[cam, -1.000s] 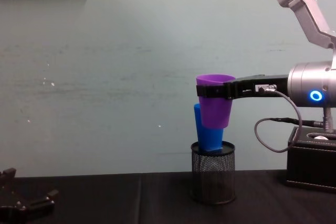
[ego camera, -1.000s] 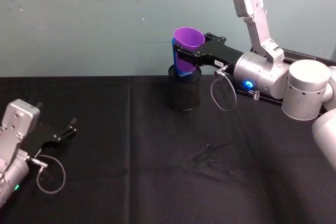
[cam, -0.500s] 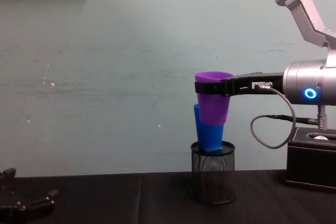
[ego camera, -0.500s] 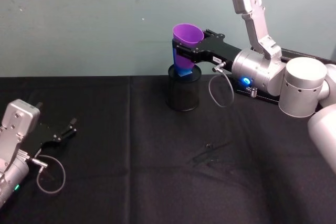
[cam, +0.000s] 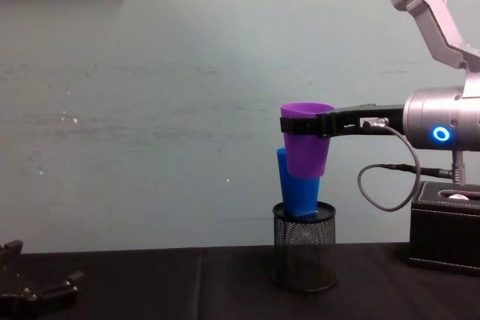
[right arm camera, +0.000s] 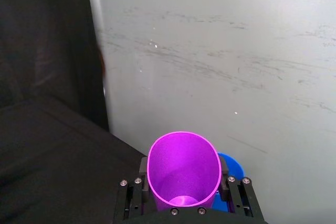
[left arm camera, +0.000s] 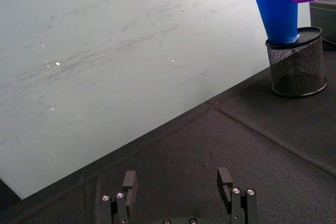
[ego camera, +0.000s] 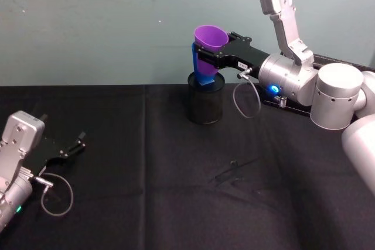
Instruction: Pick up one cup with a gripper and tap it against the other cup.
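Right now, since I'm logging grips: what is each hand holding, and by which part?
The right hand clamps the purple cup on opposite sides of its upper wall, just below the rim. The left hand is open, holding nothing.

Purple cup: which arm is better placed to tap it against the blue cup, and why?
Right. The right hand grips the purple cup beside the blue cup; the left hand rests open, far off to the left.

A black wire-mesh pen holder is set upside down on a black-clothed table before a pale wall; a black box is placed to its right.
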Available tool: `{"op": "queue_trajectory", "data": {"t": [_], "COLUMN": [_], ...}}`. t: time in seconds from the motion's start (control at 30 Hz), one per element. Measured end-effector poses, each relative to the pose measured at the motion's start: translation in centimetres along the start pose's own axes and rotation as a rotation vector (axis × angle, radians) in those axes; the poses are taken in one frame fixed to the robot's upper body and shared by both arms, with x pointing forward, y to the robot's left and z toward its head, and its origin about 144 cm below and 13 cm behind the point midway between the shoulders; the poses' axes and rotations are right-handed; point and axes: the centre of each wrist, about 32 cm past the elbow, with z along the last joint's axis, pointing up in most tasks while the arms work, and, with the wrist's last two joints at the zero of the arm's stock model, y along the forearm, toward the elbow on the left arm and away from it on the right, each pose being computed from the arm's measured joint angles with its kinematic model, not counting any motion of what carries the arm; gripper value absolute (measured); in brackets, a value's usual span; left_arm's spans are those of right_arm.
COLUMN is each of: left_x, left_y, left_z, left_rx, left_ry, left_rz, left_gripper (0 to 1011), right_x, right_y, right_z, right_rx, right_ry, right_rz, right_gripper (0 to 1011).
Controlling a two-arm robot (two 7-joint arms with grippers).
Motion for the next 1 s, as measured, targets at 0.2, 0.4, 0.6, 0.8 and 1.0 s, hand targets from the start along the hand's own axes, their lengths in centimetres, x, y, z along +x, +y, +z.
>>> {"op": "queue_trajectory", "data": {"t": [0.2,0.4,0.6,0.8,1.0], "left_x": [0.0,0.0,0.0,0.0,0.0], "left_y": [0.0,0.0,0.0,0.0,0.0], "left_z": [0.0,0.0,0.0,0.0,0.0], "left_rx": [0.0,0.0,0.0,0.0,0.0], "left_ry": [0.0,0.0,0.0,0.0,0.0], "left_rz": [0.0,0.0,0.0,0.0,0.0], "left_gripper": [1000,1000,1000,1000,1000], "right_x": [0.16,0.26,0.34,0.39,0.45], "right_y": [0.09,0.3,0.49,0.65,0.76], "right_z": [0.05,0.16,0.17,0.11,0.02], "right_rx": [0.003,0.006,0.004,-0.001,-0.004], "right_ry": [-0.001,0.0,0.003,0.005,0.008], "right_rz": [-0.006,-0.009,-0.012,-0.015,-0.018], "right_gripper": [718,718,718,718,718]}}
